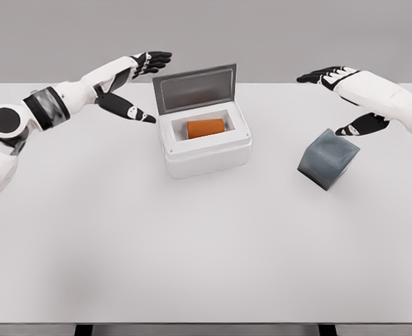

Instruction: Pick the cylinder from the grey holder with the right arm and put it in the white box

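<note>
The orange cylinder [205,128] lies on its side in the well of the white box [204,152], its long axis running left to right across the picture, roughly parallel to the box's front wall. The box's grey lid [194,87] stands open, raised behind the well. The grey holder [327,159] sits tilted on the white table [192,245], well apart to the right of the box. The right hand [335,80] hovers above and behind the holder, fingers extended and spread, holding nothing. The left hand [139,73] hangs just left of the lid, fingers also stretched out and holding nothing, thumb pointing toward the box
</note>
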### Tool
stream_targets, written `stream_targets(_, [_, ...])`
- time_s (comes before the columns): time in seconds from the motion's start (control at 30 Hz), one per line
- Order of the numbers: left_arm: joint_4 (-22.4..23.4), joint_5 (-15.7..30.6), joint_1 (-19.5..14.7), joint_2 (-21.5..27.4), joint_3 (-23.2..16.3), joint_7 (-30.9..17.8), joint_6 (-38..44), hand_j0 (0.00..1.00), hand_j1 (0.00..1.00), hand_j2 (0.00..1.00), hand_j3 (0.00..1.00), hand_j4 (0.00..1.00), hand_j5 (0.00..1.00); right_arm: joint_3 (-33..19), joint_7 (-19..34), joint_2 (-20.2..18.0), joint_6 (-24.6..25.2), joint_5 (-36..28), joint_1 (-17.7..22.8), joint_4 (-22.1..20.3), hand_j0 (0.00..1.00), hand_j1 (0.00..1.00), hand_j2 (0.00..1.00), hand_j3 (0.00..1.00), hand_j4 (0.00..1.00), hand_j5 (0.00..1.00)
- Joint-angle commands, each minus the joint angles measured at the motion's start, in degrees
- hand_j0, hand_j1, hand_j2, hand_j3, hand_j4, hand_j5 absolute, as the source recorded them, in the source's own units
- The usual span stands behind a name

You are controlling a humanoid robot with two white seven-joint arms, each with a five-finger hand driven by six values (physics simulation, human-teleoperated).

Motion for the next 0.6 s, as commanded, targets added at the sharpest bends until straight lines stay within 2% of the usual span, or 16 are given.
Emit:
stream_targets(0.0, [-0.2, 0.1, 0.0, -0.1, 0.0, 0.0, -1.4, 1.0, 1.0, 1.0, 1.0, 1.0, 1.0, -0.2, 0.0, -0.3, 0.1, -0.3, 0.1, -1.3, 1.0, 1.0, 1.0, 1.0, 1.0, 1.0])
stream_targets(0.37, [-2.4, 1.0, 0.7, 0.6, -1.0, 0.0, -1.3, 1.0, 1.0, 1.0, 1.0, 1.0, 1.0, -0.2, 0.0, -0.7, 0.3, -1.0, 1.1, -4.7, 1.0, 1.0, 1.0, 1.0, 1.0, 1.0])
stream_targets(0.57, [-2.5, 1.5, 0.8, 0.8, -1.0, 0.1, -1.4, 1.0, 1.0, 1.0, 1.0, 1.0, 1.0, -0.2, 0.0, -0.3, 1.3, -1.0, 1.1, -4.7, 1.0, 1.0, 1.0, 1.0, 1.0, 1.0])
